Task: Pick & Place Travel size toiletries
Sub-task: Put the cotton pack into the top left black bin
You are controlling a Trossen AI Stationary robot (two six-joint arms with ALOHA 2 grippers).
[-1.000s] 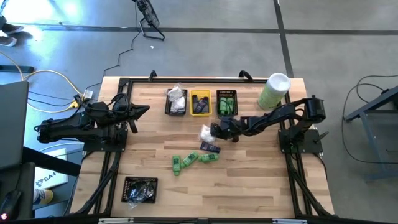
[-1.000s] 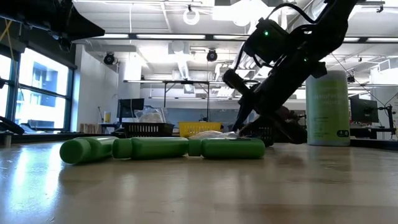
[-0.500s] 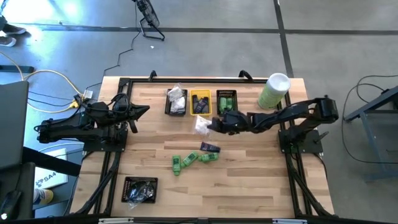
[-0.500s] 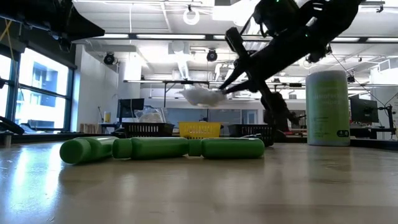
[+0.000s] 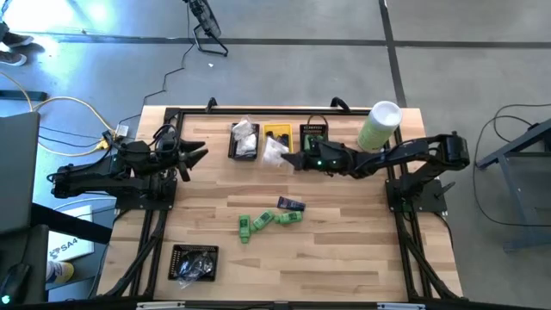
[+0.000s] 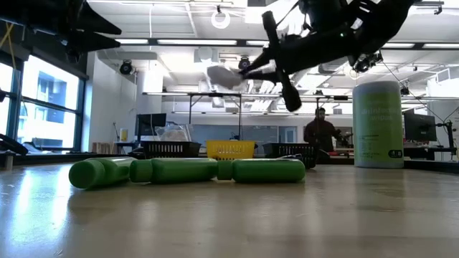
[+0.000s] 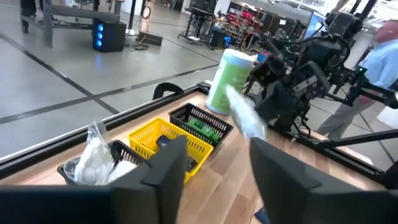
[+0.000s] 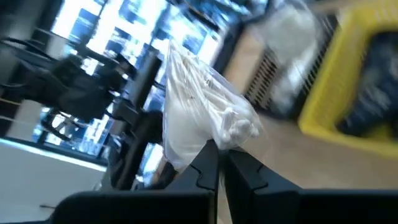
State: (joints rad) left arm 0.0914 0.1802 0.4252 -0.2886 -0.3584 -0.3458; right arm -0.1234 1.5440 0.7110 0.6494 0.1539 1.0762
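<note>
I am in the carry step. My right pincer (image 5: 288,158) is pinched shut on a white packet (image 5: 275,151), and the packet hangs in the air, above the yellow bin (image 5: 277,132) and close to the black bin (image 5: 244,140) that already has white packets in it. I think the next move is to slide a little more toward that black bin, go lower, then let go. The right arm is stretched long and high across the back of the worktop (image 5: 344,224). My left pincer (image 5: 196,153) waits off at the left side, partly open and holding nothing. Green bottles (image 5: 267,222) lie in the middle.
</note>
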